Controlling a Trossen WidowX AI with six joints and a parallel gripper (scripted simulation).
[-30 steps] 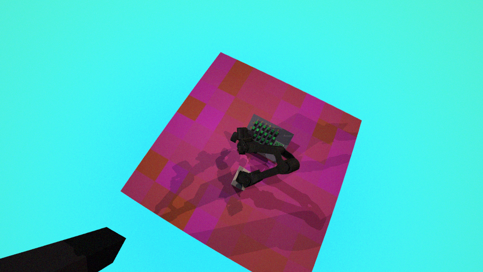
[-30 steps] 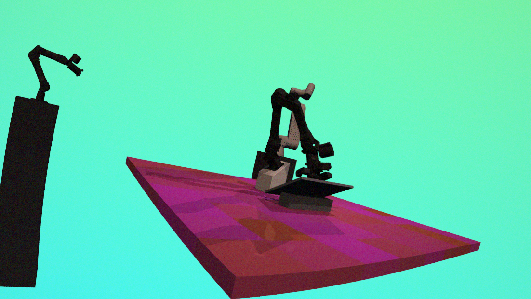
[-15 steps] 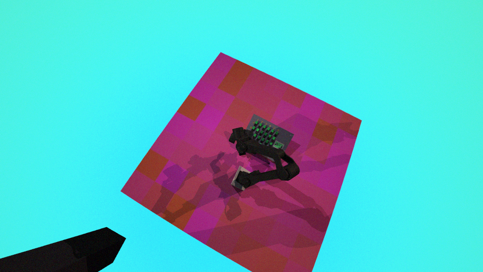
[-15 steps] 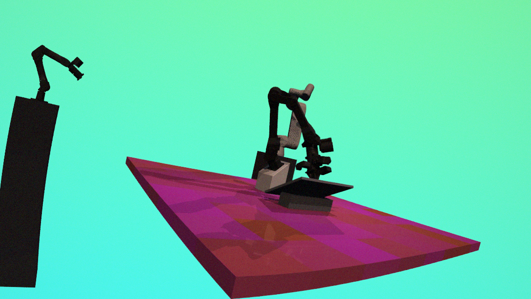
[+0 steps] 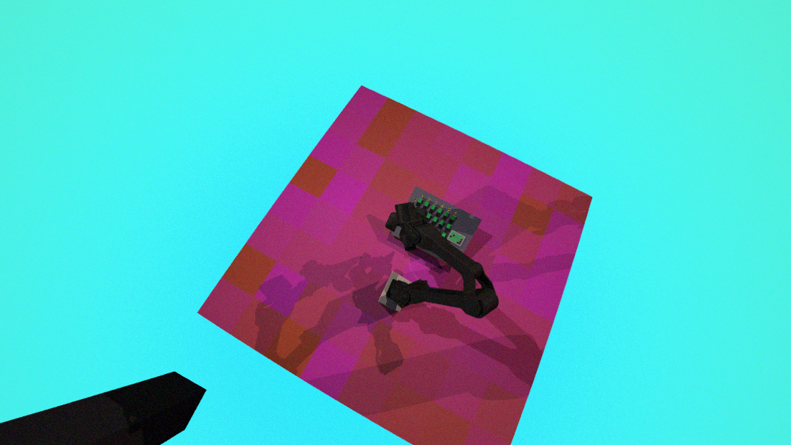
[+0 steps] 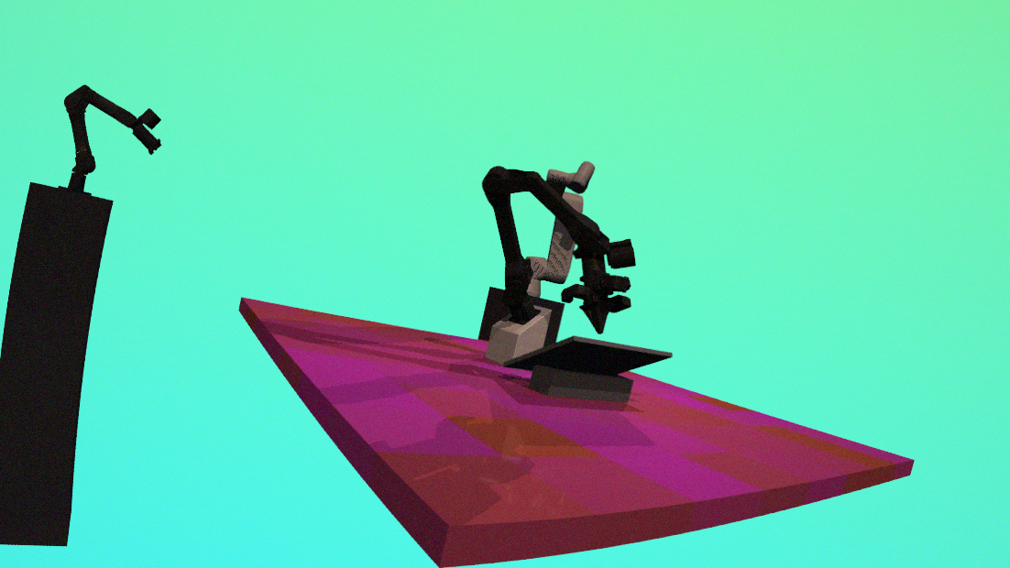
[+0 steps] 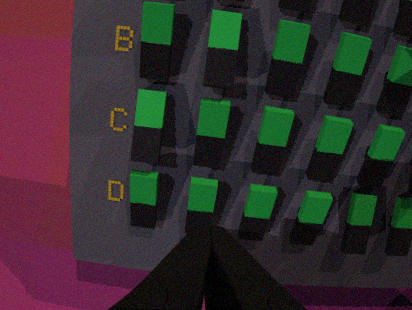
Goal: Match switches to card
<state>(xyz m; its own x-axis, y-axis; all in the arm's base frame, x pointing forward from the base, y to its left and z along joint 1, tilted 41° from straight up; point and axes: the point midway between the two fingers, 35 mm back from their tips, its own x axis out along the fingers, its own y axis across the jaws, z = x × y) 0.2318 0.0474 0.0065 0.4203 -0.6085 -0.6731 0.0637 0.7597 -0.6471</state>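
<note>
I see the panel (image 7: 87, 149) as a flat grey slab, tilted on a dark block (image 6: 580, 385), with yellow row letters down its left margin. Its switches (image 7: 213, 131) are blocky rockers, each half bright green and half near-black, set in a tight grid. From the wrist view the top row is cut off by the frame and the right-hand columns run out of view, so I cannot count the whole grid. My gripper (image 7: 207, 238) is clenched to a single dark wedge with nothing between its fingers; its tip hangs above the panel's near edge, just below the second switch of row D. In the exterior view a gap shows between tip and panel. The card (image 5: 456, 237) lies on the panel's right end, a small green patch whose squares are too small for me to read. The desk (image 6: 706, 452) is a thin slab in magenta and rust squares, with wide room around the panel.
</note>
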